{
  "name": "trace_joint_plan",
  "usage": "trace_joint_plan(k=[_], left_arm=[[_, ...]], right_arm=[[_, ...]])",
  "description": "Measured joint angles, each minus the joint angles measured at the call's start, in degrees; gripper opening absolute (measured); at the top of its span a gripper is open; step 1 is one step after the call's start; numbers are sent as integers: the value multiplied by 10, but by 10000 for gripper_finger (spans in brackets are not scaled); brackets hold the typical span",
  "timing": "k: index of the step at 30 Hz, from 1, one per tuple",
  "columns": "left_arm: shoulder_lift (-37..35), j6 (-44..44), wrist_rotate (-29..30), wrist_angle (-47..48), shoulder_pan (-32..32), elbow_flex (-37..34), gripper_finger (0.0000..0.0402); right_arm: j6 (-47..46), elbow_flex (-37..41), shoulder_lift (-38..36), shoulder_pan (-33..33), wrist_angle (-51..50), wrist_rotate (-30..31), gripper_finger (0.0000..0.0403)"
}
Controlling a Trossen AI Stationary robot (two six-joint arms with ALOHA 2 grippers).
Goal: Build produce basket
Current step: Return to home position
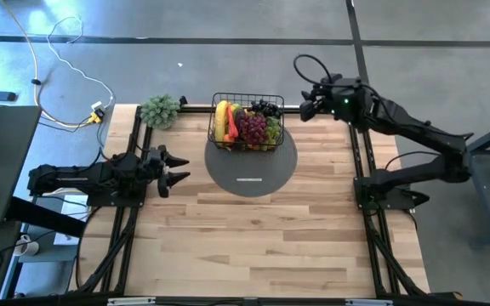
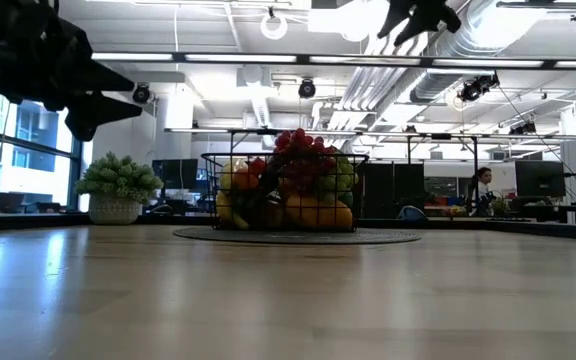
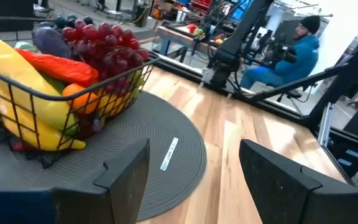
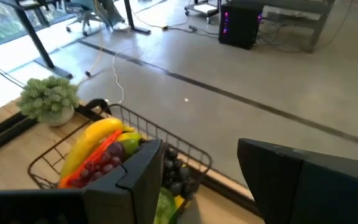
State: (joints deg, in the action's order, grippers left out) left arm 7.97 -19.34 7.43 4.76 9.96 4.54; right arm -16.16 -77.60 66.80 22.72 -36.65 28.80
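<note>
Open workshop with a grey concrete floor running round a pale wooden table. Desks and a seated person are showing far beyond it.

Left: the left gripper is hanging well up over the table's left part and pointing right toward the mat. Its claw is released, with nothing between the fingers. It is waiting, well apart from the basket.

Far left: a grey-green leafy bunch is standing in a pale pot. It is not part of the load.

Centre, far half: the basket is sitting on the far part of a round dark mat. The produce is heaping above the rim.
- Bananas are lying along the left wall, with a red chili against them.
- Red grapes are sitting in the middle.
- Dark grapes are sitting at the far right corner.

By the look of it, filling is finished.

Right: the right gripper is hovering just beyond the basket's far right corner, raised above it. Its claw is released and empty.

Judgement on parking this arm: it is calling for height first, then travel right, away from the wire rim. That way the fingers are not catching the mesh or dragging grapes off the heap. A slack claw and a slow motion should be leaving the basket square on its mat.
</note>
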Motion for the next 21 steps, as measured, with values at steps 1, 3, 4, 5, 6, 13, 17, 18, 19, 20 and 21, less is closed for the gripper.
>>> trace_joint_plan(k=[1,3,4,5,6,13,17,18,19,20,21], left_arm=[[0,0,3,-2,-1,0,236],[0,3,5,-2,-3,0,236],[0,6,5,-2,-3,0,236],[0,9,5,-3,-3,0,236],[0,14,5,-3,-3,0,236],[0,86,-7,-52,-3,0,236],[0,91,-8,-91,-3,0,236],[0,91,-8,-96,-3,0,236],[0,91,-8,-97,-3,0,236],[0,91,-8,-97,-3,0,236],[0,91,-8,-96,-3,0,236]], right_arm=[[-5,19,-7,0,16,-4,190],[-9,62,-25,0,56,-20,190],[-9,86,-36,0,76,-32,190],[-9,109,-48,0,99,-40,190],[-13,133,-61,-2,120,-50,190],[-33,276,-162,-28,220,-49,190],[-35,332,-222,-47,238,-48,190],[-40,345,-237,-51,239,-48,190],[-46,357,-252,-56,240,-48,190],[-49,370,-267,-60,240,-48,190],[-51,383,-281,-65,240,-48,190]])
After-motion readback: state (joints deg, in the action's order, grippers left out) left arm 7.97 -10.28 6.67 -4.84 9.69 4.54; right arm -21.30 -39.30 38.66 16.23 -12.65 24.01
